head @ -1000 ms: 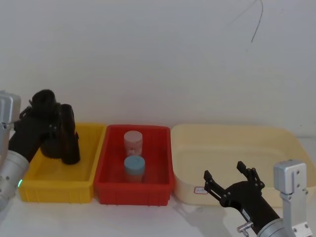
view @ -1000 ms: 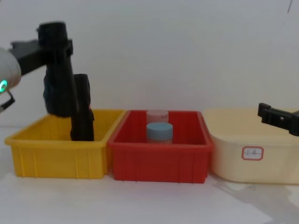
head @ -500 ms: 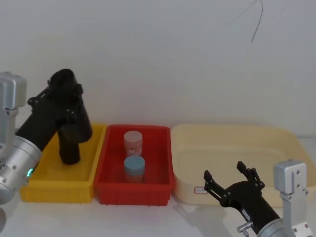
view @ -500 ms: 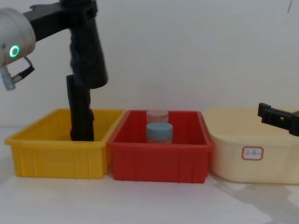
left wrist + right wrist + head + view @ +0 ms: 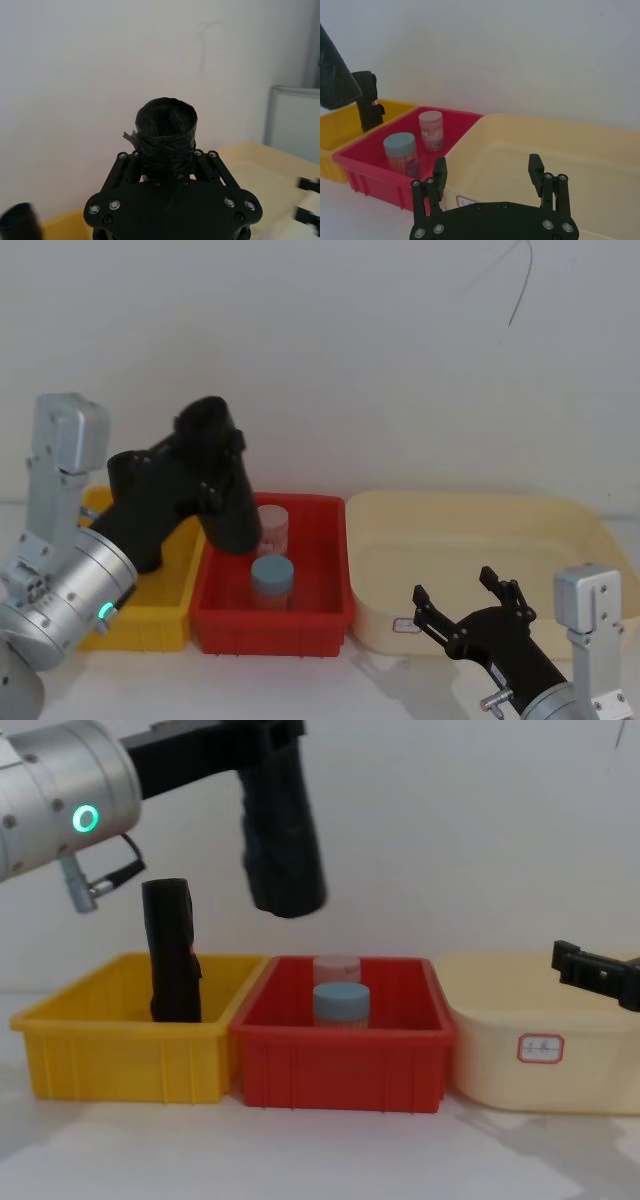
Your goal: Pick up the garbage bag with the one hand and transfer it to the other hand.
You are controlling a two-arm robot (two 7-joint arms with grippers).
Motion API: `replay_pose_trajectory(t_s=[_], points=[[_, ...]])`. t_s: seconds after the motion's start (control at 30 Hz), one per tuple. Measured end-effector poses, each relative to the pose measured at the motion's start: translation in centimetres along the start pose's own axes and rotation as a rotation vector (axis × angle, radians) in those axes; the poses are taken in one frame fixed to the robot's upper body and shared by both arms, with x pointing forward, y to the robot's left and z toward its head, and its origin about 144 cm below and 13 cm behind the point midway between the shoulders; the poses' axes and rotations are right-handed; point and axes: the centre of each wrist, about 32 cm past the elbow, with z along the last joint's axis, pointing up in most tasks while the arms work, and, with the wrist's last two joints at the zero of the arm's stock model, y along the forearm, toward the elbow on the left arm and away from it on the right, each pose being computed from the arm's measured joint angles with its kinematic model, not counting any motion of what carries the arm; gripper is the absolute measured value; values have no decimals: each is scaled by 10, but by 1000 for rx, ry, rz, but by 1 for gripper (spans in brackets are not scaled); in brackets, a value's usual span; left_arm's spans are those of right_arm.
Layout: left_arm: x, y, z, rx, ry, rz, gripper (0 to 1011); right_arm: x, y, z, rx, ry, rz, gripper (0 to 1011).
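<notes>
Garbage bag [image 5: 283,840] in grip of left end effector [image 5: 167,155], above red bin [image 5: 340,1070]; right end effector [image 5: 487,167] open, idle.

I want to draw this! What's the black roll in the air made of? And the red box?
Garbage bag, in the left end effector: thin black plastic film, by its crinkled, layered wraps. Red bin: probably hard moulded plastic, smooth, ribbed front. Right end effector: open, low on the right.
</notes>
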Motion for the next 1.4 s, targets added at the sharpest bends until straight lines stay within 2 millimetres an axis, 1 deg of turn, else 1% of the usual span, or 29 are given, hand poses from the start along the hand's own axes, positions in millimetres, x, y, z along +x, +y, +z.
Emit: replay_pose_trajectory(t_s=[0.2,0.57,0.83,1.07,1.4], points=[[-13,-2,-2,18,40,-77,374,0,0,0,0,0,0,1001],[-46,-8,-12,77,143,-236,374,0,0,0,0,0,0,1001],[-62,-10,-20,107,189,-284,374,0,0,0,0,0,0,1001],[-65,-10,-23,117,206,-276,374,0,0,0,0,0,0,1001],[-64,-11,-23,118,214,-260,374,0,0,0,0,0,0,1001]])
